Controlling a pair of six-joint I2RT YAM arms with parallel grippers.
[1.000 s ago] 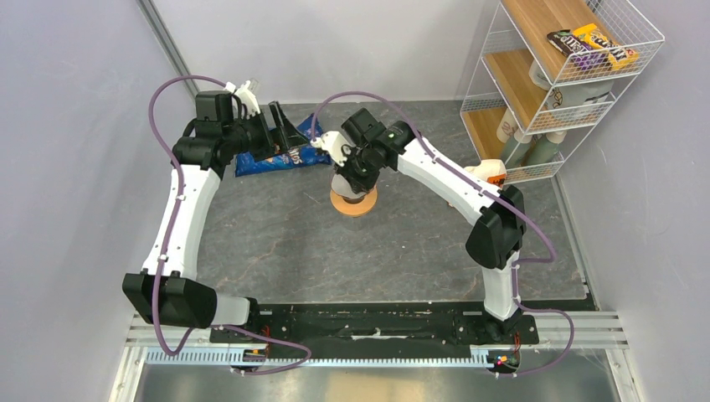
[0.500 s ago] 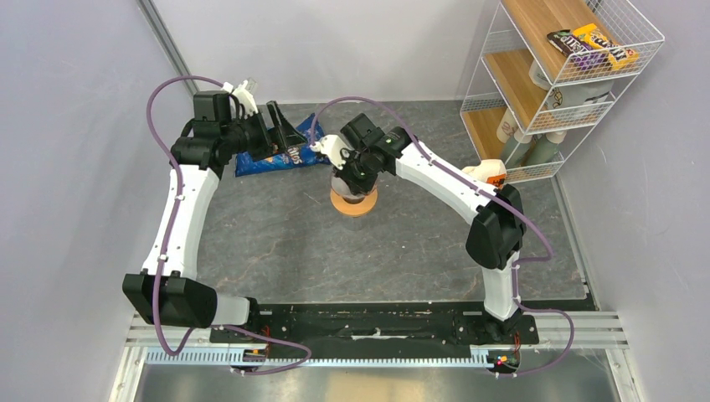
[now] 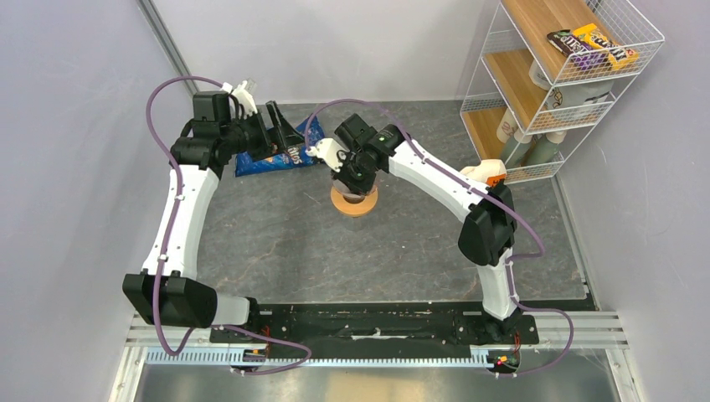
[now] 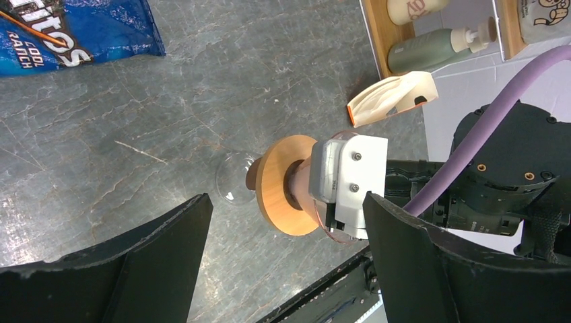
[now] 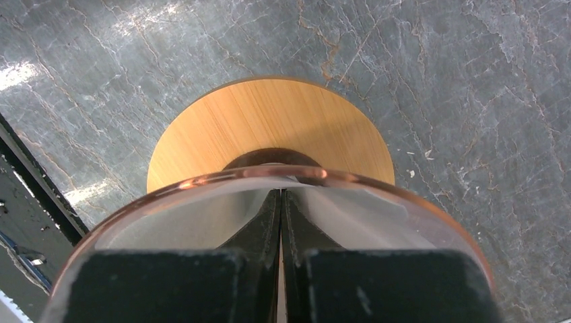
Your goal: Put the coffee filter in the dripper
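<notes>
Orange-tan dripper [image 3: 353, 201] stands mid-worktop [image 3: 276, 243], toward the far edge. White coffee filter [image 5: 357, 215] lines its cone. Right gripper [image 5: 281, 202] reaches inside, fingers pressed together. Left gripper [image 3: 285, 126] hovers nearby, jaws spread wide, holding nothing.

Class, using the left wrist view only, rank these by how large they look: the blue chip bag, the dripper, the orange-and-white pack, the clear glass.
1. blue chip bag, largest even though the frame cuts it off
2. dripper
3. orange-and-white pack, farther away, so less sure
4. clear glass, smallest
</notes>
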